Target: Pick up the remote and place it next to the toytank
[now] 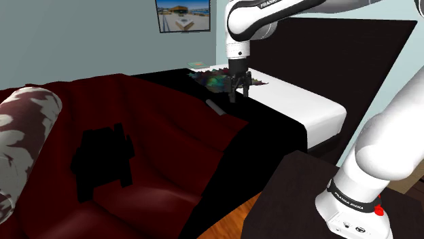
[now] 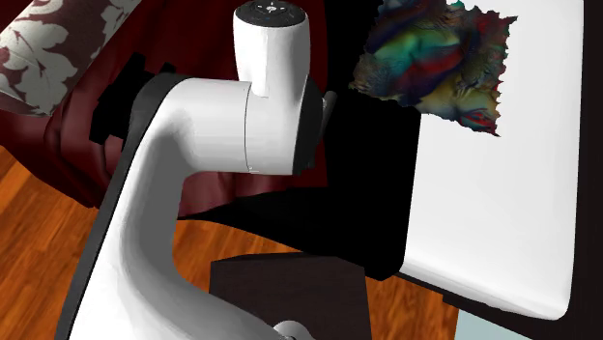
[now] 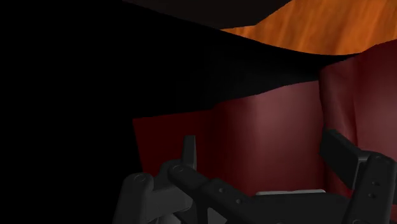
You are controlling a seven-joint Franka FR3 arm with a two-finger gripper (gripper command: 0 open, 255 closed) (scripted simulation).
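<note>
gripper [image 3: 259, 137] open over red blanket [image 3: 356, 83]; remote [image 1: 217, 107] near.

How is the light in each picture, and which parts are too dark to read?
Shoulder view: even light, yet the black bed cover shows no shading. Second exterior view: the white robot arm is bright with soft shading. Wrist view: the area beside the open black two-finger gripper is nearly black, while the orange wooden floor is brightly lit.
</note>
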